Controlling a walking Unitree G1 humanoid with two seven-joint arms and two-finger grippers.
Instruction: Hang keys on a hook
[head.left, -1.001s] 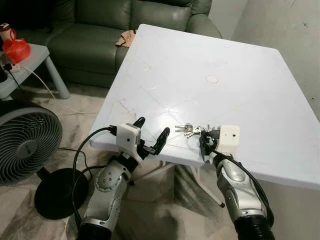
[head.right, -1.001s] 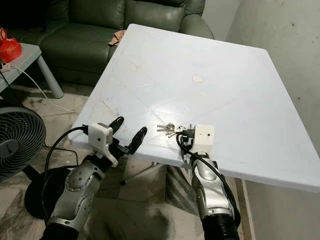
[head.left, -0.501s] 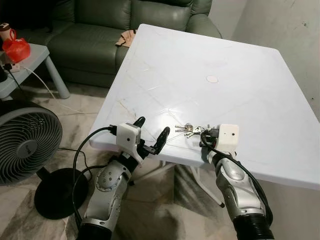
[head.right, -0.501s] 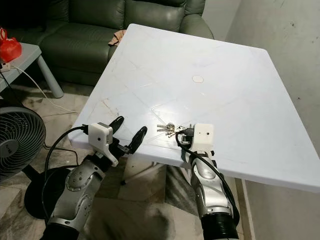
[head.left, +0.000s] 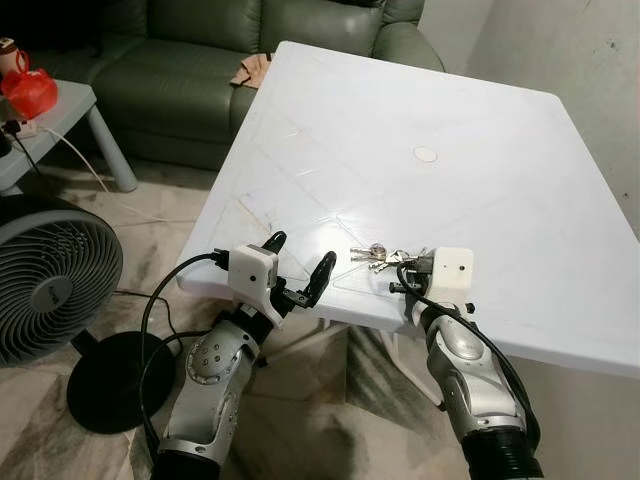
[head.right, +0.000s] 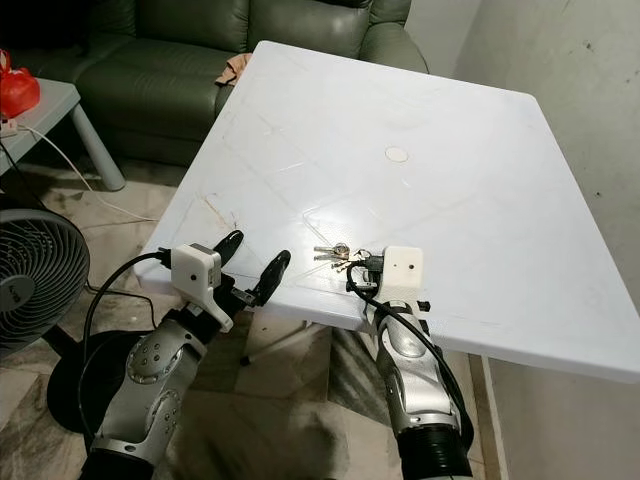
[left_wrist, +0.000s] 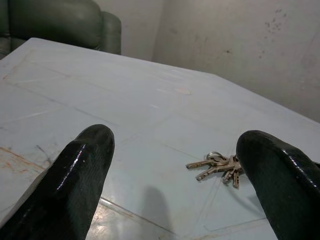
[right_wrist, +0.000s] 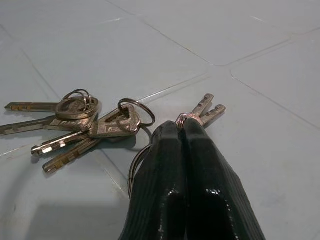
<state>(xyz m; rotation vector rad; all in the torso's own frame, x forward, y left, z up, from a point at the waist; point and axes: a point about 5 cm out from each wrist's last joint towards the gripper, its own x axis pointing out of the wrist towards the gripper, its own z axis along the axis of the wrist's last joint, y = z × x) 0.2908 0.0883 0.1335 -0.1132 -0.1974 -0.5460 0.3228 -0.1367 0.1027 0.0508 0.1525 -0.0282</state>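
Right arm reaching up from below the near edge of the white bench, forearm rising steeply, white wrist block resting over the bench's rim. Right gripper low over the surface with both black fingers pressed tight together — clenched, tips meeting at a small ring on the bunch of keys. Pinching that ring by the look of the wrist view, though whether metal is truly caught between the tips cannot be told for certain. Two key blades poking out just past the fingertips; a larger split ring curling beside the left-hand finger.

Keys lying flat on the bench close to its near edge, roughly midway along it, fanned out toward the near left corner from the right gripper and touching it at the ring end.

Left arm bent up likewise from below the same edge, toward the near left corner. Left gripper released — fingers spread wide apart, holding nothing, hovering just above the rim and pointing across the bench. Keys near it but apart, lying between the two grippers.

Beyond the far edge, a green sofa; off the left edge, a floor fan on the tiled floor.
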